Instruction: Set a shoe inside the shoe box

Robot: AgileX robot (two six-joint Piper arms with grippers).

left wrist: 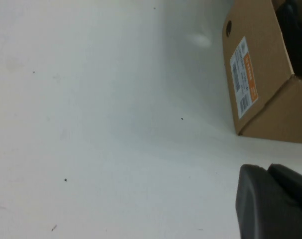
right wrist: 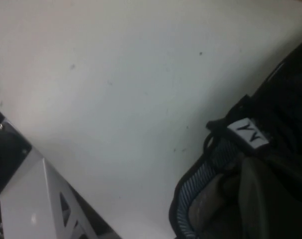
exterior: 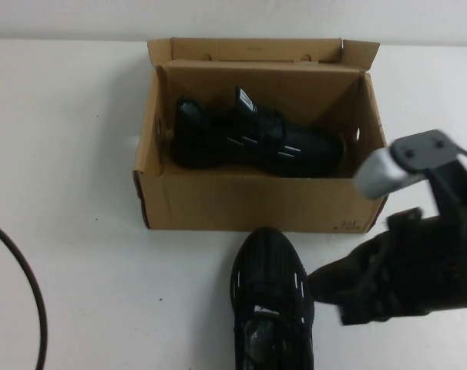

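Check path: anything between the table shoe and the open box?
Only the shoe box's near wall, which the shoe must clear; its mate already fills much of the inside. Right gripper is beside the shoe; left gripper is parked.

From up high on our own side we look down at the table, with the box far back and the shoe at the bottom edge. Our left wrist camera sits well above the table, facing the box end at its upper right. Our right wrist camera looks down, very near the shoe, lower right. Both wrist views share things with the high view.
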